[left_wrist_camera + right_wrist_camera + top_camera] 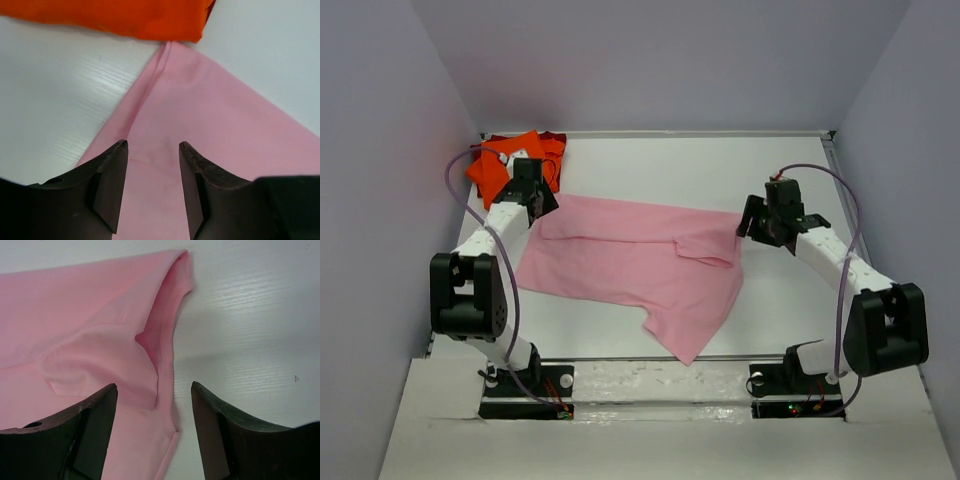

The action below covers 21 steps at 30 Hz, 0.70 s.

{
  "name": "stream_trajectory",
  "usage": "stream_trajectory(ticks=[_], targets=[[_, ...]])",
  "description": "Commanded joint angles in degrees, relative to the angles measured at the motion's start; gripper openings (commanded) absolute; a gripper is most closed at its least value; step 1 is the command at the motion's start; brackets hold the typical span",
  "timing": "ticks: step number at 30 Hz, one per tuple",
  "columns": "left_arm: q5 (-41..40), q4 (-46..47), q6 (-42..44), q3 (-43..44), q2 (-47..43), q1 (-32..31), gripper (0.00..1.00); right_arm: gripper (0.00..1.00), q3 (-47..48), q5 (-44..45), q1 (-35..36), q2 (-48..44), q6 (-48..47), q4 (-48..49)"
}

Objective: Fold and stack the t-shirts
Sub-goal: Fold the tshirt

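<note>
The light pink cloth t-shirt (630, 262) was a soft, matt knit with stitched hems (faintly creased). The bright orange cloth t-shirt (115, 17) looked equally matt. The white surface (50, 90) was smooth, finely grained and slightly glossy. The dark left pincer (152, 145) and right pincer (154, 385) looked like matt, slightly rough plastic.

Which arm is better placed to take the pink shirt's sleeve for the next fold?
Right. The right arm holds open jaws over the sleeve; the left arm is over the opposite corner, by the orange t-shirt.
</note>
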Motion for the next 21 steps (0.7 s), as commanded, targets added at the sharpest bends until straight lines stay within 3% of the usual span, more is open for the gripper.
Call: stream_trajectory(ticks=[1,14,19,21], targets=[[3.03,1.03,-0.44,4.67,-6.97,0.18,0.55,0.66,5.20,-0.49,2.04,4.01,-0.15,1.12],[12.18,10.95,1.76,-5.43,-22.43,-0.43,0.56,0.64,18.29,-2.95,5.12,21.32,-0.94,3.85],[15.78,12.19,1.06,-6.14,-22.88,-0.52,0.56,0.63,19.36,-2.60,5.12,24.50,-1.29,3.76],[16.57,12.28,0.71,-6.06,-22.88,-0.34,0.56,0.58,19.44,-2.52,5.12,26.25,-1.55,3.76]])
